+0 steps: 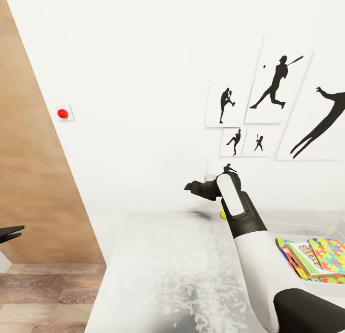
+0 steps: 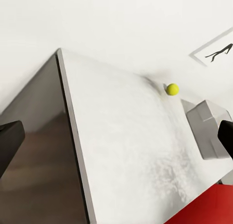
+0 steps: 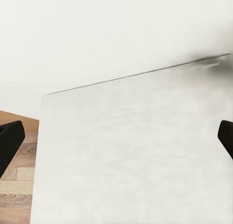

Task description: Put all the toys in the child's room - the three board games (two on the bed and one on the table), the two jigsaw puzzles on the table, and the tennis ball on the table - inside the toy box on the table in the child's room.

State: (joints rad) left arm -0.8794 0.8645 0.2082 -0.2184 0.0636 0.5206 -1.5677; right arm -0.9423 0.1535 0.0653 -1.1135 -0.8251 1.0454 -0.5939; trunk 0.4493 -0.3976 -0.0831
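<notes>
The tennis ball (image 1: 223, 214) lies on the table (image 1: 167, 266) near the wall, half hidden behind my right forearm. My right gripper (image 1: 192, 186) hovers above the tabletop just left of the ball, open and empty; in its wrist view (image 3: 116, 141) only bare tabletop lies between the fingers. The toy box (image 1: 311, 227) stands at the table's right end and holds a yellow-orange board game (image 1: 303, 258) and a jigsaw puzzle (image 1: 330, 250). My left gripper (image 1: 10, 233) hangs open off the table's left side. Its wrist view shows the ball (image 2: 172, 89) and a corner of the toy box (image 2: 208, 128).
A wood-panel door (image 1: 33, 179) stands at the left, with a red wall button (image 1: 62, 113) beside it. Black sports-silhouette pictures (image 1: 275, 83) hang on the white wall behind the table. Wood floor (image 1: 43, 294) lies beyond the table's left edge. A red surface (image 2: 208, 209) shows near the toy box.
</notes>
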